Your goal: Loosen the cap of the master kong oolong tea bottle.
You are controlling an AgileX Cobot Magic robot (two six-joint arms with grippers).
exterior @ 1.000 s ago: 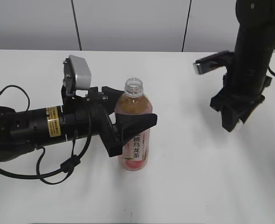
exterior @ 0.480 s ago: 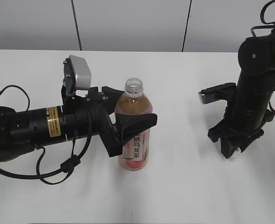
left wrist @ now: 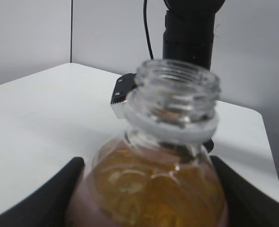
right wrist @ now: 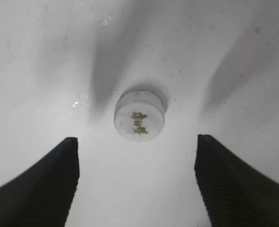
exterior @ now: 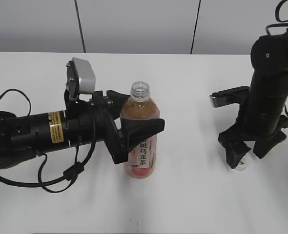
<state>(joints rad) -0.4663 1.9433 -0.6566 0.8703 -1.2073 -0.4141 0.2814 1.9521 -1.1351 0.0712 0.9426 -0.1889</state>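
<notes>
Small round white plastic cap (right wrist: 139,116) off, lying on white table (exterior: 193,195) at right, under wide-open right gripper (exterior: 247,155); left gripper (exterior: 134,131) squeezing slim clear tea bottle (exterior: 142,146) mid-scene — probably light, slippery; best held round middle.

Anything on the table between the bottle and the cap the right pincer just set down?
Nothing: the exterior view shows only bare white table between the bottle and the cap beneath the open right pincer.

Your left gripper (exterior: 134,127) lies level, jaws clamped on the bottle (exterior: 140,141). Your right gripper (exterior: 248,153) points straight down, jaws spread wide, holding nothing.
</notes>
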